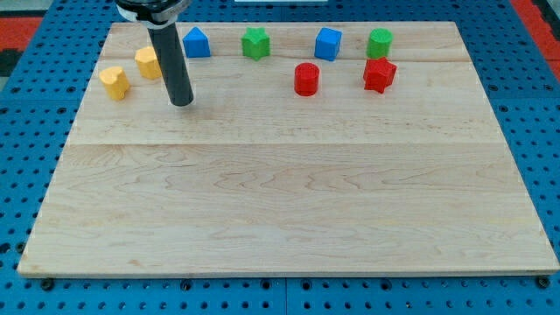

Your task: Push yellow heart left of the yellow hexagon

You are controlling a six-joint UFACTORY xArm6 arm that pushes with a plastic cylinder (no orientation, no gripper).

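The yellow heart (114, 82) lies near the board's upper left. The yellow hexagon (146, 63) lies just to its upper right, close to it, with its right side partly hidden by my rod. My tip (182, 103) rests on the board to the right of both yellow blocks and slightly below them. It touches neither the heart nor, as far as I can tell, the hexagon.
Along the view's top lie a blue block (197, 42), a green star (255, 42), a blue cube (327, 43) and a green block (379, 43). A red cylinder (306, 79) and a red star (379, 75) lie just below them. The wooden board (280, 201) sits on a blue pegboard.
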